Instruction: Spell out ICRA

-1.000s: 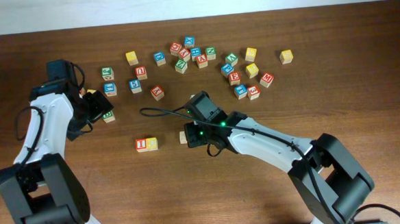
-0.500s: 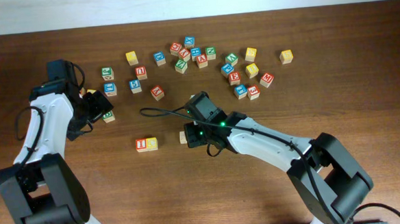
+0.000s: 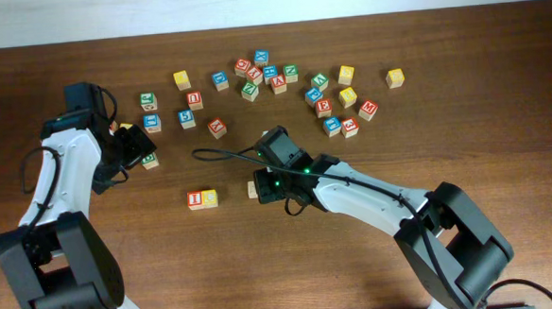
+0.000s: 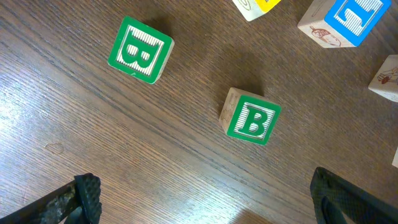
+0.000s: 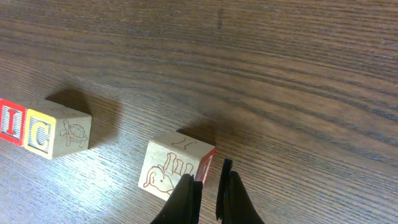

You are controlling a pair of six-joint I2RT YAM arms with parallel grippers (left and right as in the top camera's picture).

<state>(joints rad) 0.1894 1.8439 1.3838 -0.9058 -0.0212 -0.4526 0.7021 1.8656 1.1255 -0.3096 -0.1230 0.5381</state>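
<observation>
The red I cube (image 3: 196, 198) and yellow C cube (image 3: 209, 198) stand touching, side by side, low on the table; they also show in the right wrist view, I (image 5: 11, 120) and C (image 5: 38, 134). A wooden cube (image 5: 171, 168) with a rabbit drawing and a red side face lies just right of them, also in the overhead view (image 3: 253, 189); its letter is unreadable. My right gripper (image 5: 209, 186) is shut beside that cube's right edge, holding nothing. My left gripper (image 4: 208, 205) is open above bare wood, near two green B cubes (image 4: 140, 50) (image 4: 250, 118). I cannot pick out R and A.
Several letter cubes lie scattered along the far side of the table (image 3: 272, 74), with a cluster at the right (image 3: 335, 104). A blue cube (image 4: 345, 18) and a yellow one (image 4: 255, 5) sit beyond the B cubes. A black cable (image 3: 221, 154) runs to the right arm.
</observation>
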